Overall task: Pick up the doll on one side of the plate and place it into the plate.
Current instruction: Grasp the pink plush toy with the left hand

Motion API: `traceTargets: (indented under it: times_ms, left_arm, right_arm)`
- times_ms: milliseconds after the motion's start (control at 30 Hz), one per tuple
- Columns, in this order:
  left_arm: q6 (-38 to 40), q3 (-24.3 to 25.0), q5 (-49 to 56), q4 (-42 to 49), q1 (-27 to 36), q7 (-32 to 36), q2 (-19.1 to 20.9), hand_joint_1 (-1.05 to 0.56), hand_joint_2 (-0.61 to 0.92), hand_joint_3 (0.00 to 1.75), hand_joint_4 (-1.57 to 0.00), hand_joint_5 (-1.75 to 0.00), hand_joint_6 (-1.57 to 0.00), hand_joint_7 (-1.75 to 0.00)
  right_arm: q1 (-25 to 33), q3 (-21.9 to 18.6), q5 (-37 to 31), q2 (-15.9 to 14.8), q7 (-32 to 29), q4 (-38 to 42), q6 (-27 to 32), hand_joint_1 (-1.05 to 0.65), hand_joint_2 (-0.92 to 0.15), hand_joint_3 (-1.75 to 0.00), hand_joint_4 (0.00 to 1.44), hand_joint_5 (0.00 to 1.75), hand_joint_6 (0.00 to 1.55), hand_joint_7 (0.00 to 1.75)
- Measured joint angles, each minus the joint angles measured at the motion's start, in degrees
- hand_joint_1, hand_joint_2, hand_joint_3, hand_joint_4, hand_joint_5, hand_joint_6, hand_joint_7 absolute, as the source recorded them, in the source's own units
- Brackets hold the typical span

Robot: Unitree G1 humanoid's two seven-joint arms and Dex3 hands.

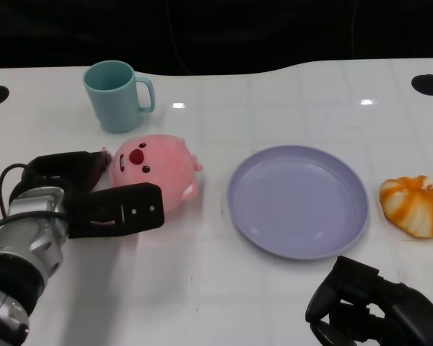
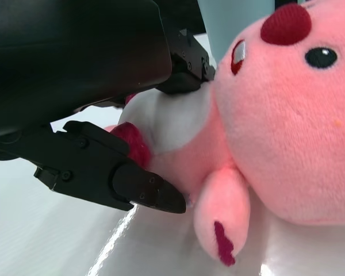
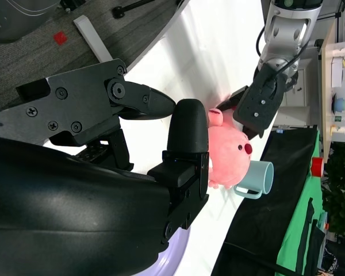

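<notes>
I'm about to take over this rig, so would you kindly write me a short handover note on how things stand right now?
Left hand: fingers closing around the pink doll, which still rests on the table to the left of the plate; not lifted yet.
Right hand: low at the near edge, holding nothing, fingers curled.
Purple plate: holds nothing.
Also on the table: a teal mug behind the doll and an orange-and-white plush to the right of the plate.
Done: reach. Left: finish the grasp, lift the doll, carry it right, set it in the plate, release.
</notes>
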Motion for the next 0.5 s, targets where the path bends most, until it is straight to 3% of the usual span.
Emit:
traceTargets:
  times_ms: [33, 67, 100, 133, 200, 433, 500]
  left_arm:
    - [-1.0, 0.1, -0.4, 0.4, 0.1, 1.5, 0.0, -0.25, 0.92, 0.10, -0.78, -1.44, -1.17, -0.27]
    - [-1.9, 0.2, -0.6, 0.6, 0.4, 3.3, 0.1, -0.25, 0.92, 0.17, -0.76, -1.59, -0.94, -0.89]
    - [-2.7, 0.2, -0.6, 0.8, 0.6, 5.0, 0.1, -0.25, 0.92, 0.23, -0.77, -1.68, -0.73, -1.40]
    - [-3.5, 0.3, -0.6, 0.8, 1.0, 7.0, 0.3, -0.24, 0.92, 0.27, -0.79, -1.71, -0.66, -1.57]
    - [-5.1, 0.5, -0.8, 0.9, 1.9, 10.6, 0.6, -0.22, 0.91, 0.31, -0.83, -1.74, -0.61, -1.71]
    - [-10.0, 2.6, -2.8, -1.4, 5.8, 16.6, 1.5, -0.19, 0.89, 0.31, -0.86, -1.75, -0.63, -1.75]
    - [-10.1, 4.3, -4.8, -3.5, 7.2, 16.4, 1.5, -0.18, 0.81, 0.49, -0.87, -1.75, -0.65, -1.75]
  right_arm:
    - [0.0, 0.0, 0.0, 0.0, 0.0, 0.0, 0.1, -0.25, -0.90, -0.57, 0.65, 1.75, 0.46, 1.65]
    - [0.0, 0.0, 0.0, 0.0, 0.0, 0.0, 0.2, -0.26, -0.90, -0.57, 0.65, 1.75, 0.46, 1.65]
    - [0.0, 0.0, 0.0, 0.0, 0.0, 0.0, 0.3, -0.26, -0.90, -0.57, 0.65, 1.75, 0.46, 1.65]
    - [0.0, 0.0, 0.0, 0.0, 0.0, 0.0, 0.4, -0.26, -0.90, -0.57, 0.65, 1.75, 0.46, 1.65]
    - [0.0, 0.0, 0.1, 0.0, 0.0, 0.0, 0.5, -0.26, -0.90, -0.57, 0.65, 1.75, 0.46, 1.65]
    - [-0.1, 0.0, -0.1, 0.0, 0.0, 0.0, 0.5, -0.24, -0.89, -0.58, 0.66, 1.75, 0.47, 1.65]
    - [-0.2, 0.0, -0.1, 0.0, 0.0, 0.0, 0.5, -0.25, -0.89, -0.58, 0.65, 1.75, 0.46, 1.65]
